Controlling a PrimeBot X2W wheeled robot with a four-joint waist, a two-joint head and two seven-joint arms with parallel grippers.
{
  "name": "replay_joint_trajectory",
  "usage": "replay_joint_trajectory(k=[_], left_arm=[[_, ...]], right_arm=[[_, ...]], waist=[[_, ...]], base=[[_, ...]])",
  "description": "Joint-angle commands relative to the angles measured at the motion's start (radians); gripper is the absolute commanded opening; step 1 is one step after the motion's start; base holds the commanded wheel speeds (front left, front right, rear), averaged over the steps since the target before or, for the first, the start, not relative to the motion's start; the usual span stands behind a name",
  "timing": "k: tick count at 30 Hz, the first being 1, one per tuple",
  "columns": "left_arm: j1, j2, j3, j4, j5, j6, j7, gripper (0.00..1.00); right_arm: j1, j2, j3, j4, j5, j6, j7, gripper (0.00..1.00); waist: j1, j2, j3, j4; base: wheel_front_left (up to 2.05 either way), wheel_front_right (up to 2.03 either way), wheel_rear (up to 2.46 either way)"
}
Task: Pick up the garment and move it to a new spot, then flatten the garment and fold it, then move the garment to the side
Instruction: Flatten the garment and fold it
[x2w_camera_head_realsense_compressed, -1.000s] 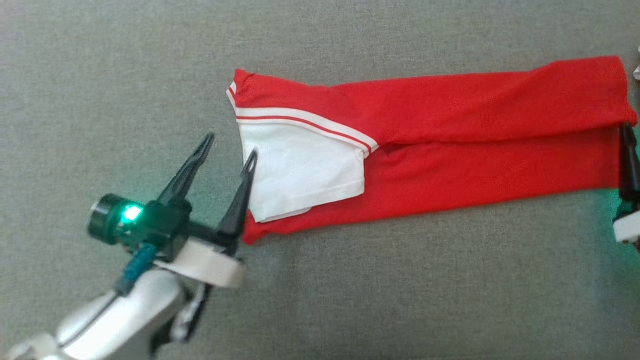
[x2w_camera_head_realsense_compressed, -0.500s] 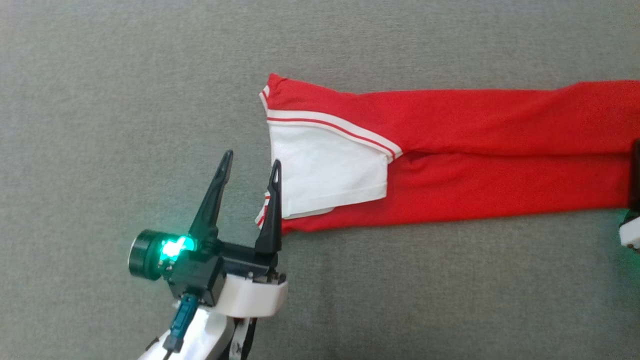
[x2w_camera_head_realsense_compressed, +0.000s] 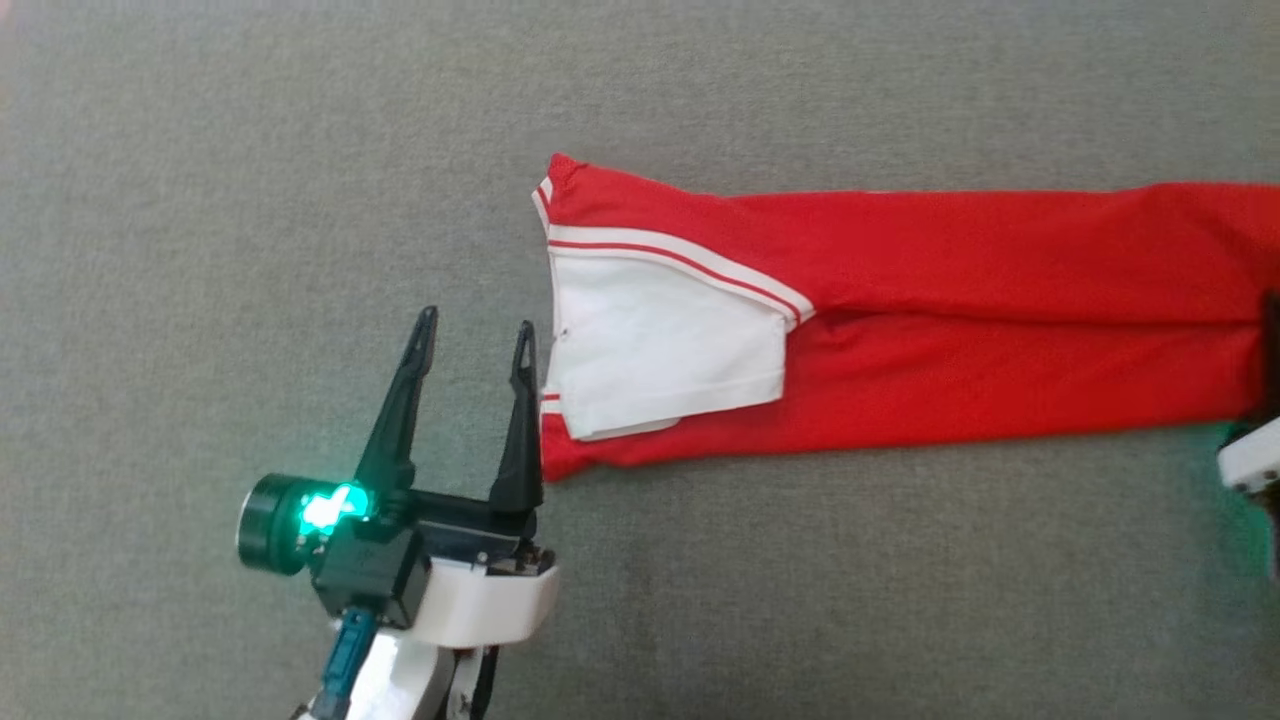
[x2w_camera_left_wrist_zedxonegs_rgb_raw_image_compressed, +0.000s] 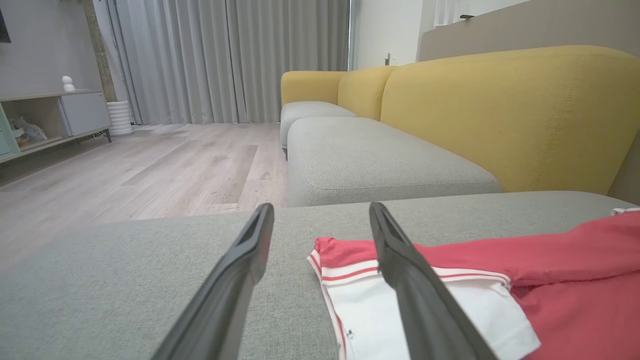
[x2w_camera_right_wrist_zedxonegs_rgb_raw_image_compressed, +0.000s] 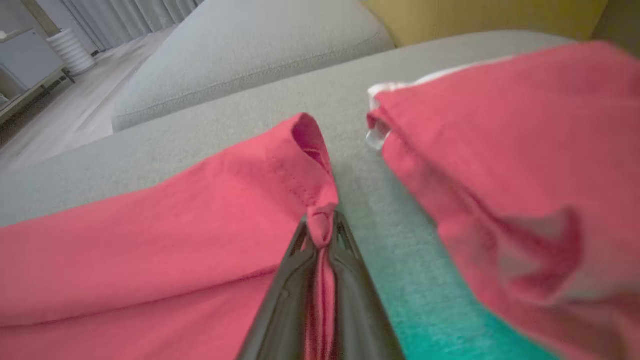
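- Since the earlier frame, my right gripper (x2w_camera_right_wrist_zedxonegs_rgb_raw_image_compressed: 320, 225) has clamped shut on a pinch of the red hem of the garment (x2w_camera_head_realsense_compressed: 950, 300).
- Count: one garment and another to its right, two grippers, one grey cushion (x2w_camera_head_realsense_compressed: 200, 200) beneath the garment.
- My left gripper (x2w_camera_head_realsense_compressed: 476, 320) has its jaws spread wide and holds nothing. It sits just beside the garment's sleeve end.
- Long axis: straight across from my left to my right, with the sleeve end pointing left and the hem end right.
- Appearance: folded into a narrow red band, lying flat. A white sleeve (x2w_camera_head_realsense_compressed: 660, 350) with red-and-white striped trim lies on top at the left end.
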Motion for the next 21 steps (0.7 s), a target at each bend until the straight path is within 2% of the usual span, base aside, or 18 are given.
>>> replay_joint_trajectory(k=[1, 7, 11, 15, 21], left_arm=[[0.005, -0.001, 0.048, -0.023, 0.018, -0.007, -0.005, 1.0], [0.034, -0.024, 0.098, -0.006, 0.054, -0.04, -0.005, 1.0], [0.047, -0.039, 0.12, 0.01, 0.067, -0.066, -0.005, 1.0], [0.05, -0.051, 0.126, 0.026, 0.076, -0.088, -0.005, 1.0], [0.062, -0.075, 0.147, 0.044, 0.078, -0.12, -0.005, 1.0]], right_arm=[[0.005, -0.064, -0.003, -0.038, -0.001, -0.001, -0.017, 0.0], [-0.011, -0.169, -0.068, -0.111, -0.001, -0.001, 0.008, 0.0], [-0.014, -0.188, -0.085, -0.21, -0.001, -0.001, 0.069, 0.0], [0.001, -0.144, -0.076, -0.326, 0.026, -0.001, 0.121, 0.0], [0.052, 0.042, -0.04, -0.578, 0.056, -0.001, 0.243, 0.0]], waist=[[0.0, -0.0001, -0.01, -0.011], [0.0, -0.0001, -0.039, -0.039], [0.0, -0.0001, -0.057, -0.043], [0.0, -0.0001, -0.068, -0.033], [0.0, -0.0001, -0.08, -0.003]], base=[[0.0, 0.0, 0.0], [0.0, 0.0, 0.0], [0.0, 0.0, 0.0], [0.0, 0.0, 0.0], [0.0, 0.0, 0.0]])
